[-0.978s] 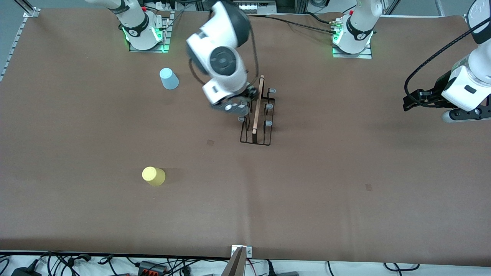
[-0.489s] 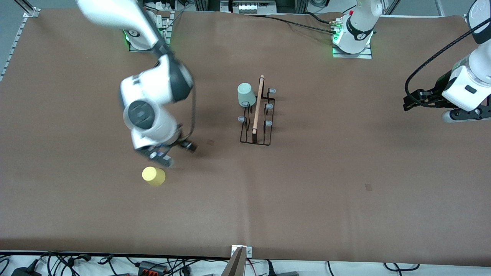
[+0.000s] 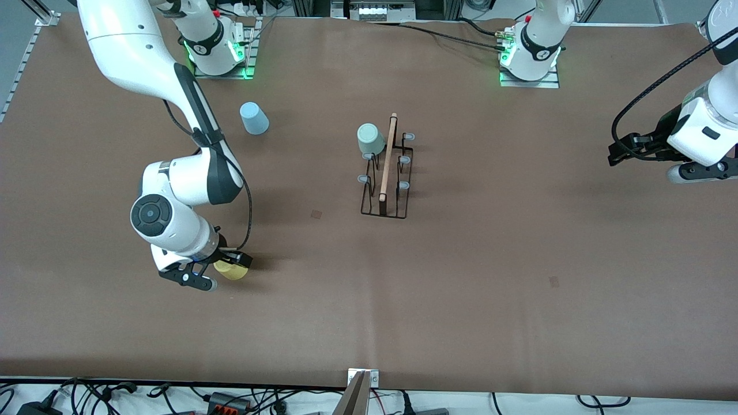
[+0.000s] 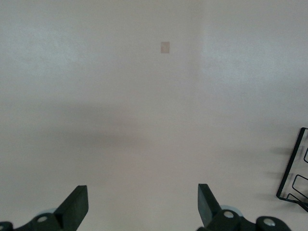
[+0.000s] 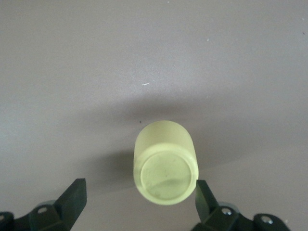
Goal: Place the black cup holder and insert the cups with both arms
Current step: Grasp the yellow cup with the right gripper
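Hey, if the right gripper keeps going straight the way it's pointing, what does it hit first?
Most likely the yellow cup. It stands upside down on the table, framed between the open fingers of the right gripper. How much height is left above it is hard to judge.

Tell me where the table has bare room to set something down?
Widest: from the black cup holder toward the left arm's end, under the waiting left claw. Also between rack and front edge. Crowded: around the yellow cup, straddled by the open right claw.
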